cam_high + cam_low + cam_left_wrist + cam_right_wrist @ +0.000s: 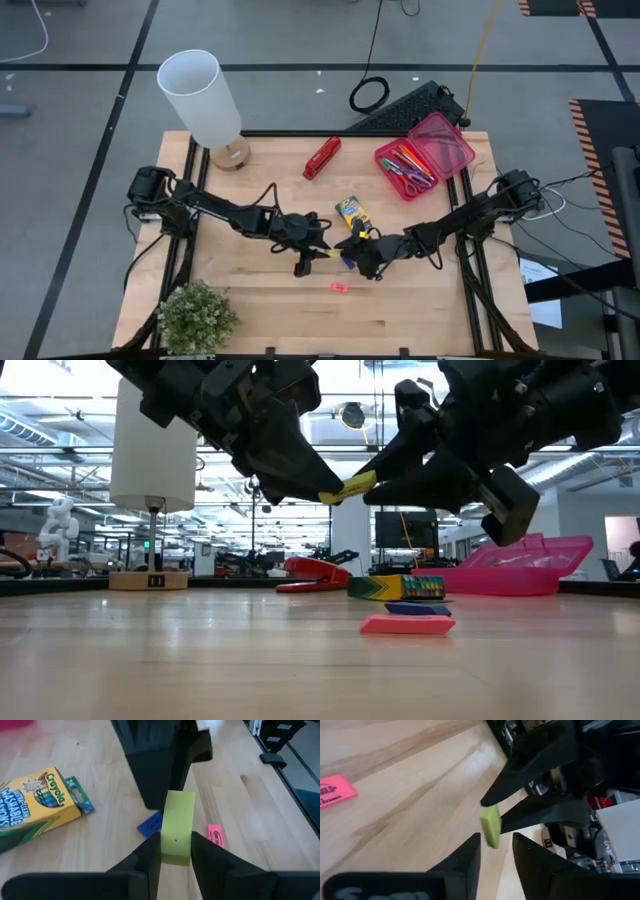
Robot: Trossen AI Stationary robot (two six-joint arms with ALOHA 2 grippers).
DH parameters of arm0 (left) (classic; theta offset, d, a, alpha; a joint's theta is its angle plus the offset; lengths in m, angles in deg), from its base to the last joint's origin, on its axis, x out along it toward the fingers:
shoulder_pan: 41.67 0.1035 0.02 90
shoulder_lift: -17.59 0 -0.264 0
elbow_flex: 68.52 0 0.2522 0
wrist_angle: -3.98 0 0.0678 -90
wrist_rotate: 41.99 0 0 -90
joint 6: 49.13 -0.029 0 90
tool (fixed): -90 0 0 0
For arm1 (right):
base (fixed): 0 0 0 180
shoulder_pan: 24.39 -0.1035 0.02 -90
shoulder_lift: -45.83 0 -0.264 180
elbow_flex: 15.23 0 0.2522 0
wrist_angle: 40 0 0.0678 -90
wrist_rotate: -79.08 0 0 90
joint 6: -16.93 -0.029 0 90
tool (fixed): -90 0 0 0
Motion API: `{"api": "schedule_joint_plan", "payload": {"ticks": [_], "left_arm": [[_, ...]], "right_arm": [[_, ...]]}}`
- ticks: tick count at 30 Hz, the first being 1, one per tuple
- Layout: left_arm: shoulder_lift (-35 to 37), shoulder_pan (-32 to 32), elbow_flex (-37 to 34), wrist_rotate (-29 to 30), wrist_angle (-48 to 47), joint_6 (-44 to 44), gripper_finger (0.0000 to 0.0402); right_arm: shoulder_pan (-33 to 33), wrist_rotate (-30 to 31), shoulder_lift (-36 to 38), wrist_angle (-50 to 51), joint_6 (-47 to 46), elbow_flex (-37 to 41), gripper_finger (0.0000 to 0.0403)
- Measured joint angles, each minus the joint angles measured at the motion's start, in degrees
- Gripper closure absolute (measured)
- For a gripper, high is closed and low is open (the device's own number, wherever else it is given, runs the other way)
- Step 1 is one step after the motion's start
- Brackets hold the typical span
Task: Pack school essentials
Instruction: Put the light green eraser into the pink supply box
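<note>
Lighting: bright, even, from overhead; ceiling strip lights show in the room behind the low view.
Shadows: soft and short beneath the arms at the middle of the worktop (420, 310).
Glare: pale sheen on the wood in the low view.
Focus: the near fingers (465, 862) blurred in both wrist views; the far room is soft.
Distortion: not evident at the edges.

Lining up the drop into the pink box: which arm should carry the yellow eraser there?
Right, probably. The pink box sits on the right arm side, and its jaws stand open at the yellow eraser, which the left jaws grip in mid-air.
</note>
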Motion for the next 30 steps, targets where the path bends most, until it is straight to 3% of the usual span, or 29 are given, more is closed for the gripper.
{"api": "schedule_joint_plan", "payload": {"ticks": [18, 21, 26, 30], "left_arm": [[0.0, 0.6, 0.0, 0.3, -0.4, 3.8, 0.0297], [0.0, 0.3, 0.0, 0.6, -0.7, 4.8, 0.0273], [0.0, -0.8, 0.0, 7.2, -1.9, 4.8, 0.02], [0.1, -0.3, 0.0, 8.0, -6.3, 4.8, 0.0153]], "right_arm": [[0.0, -1.7, 0.0, 0.0, -0.5, 0.0, 0.0377], [0.0, -1.8, 0.0, 0.0, -0.9, 0.0, 0.038], [0.0, -4.3, 0.0, 1.3, -4.2, 0.0, 0.038], [0.0, -4.3, 2.8, 8.4, -6.7, 0.0, 0.038]]}}
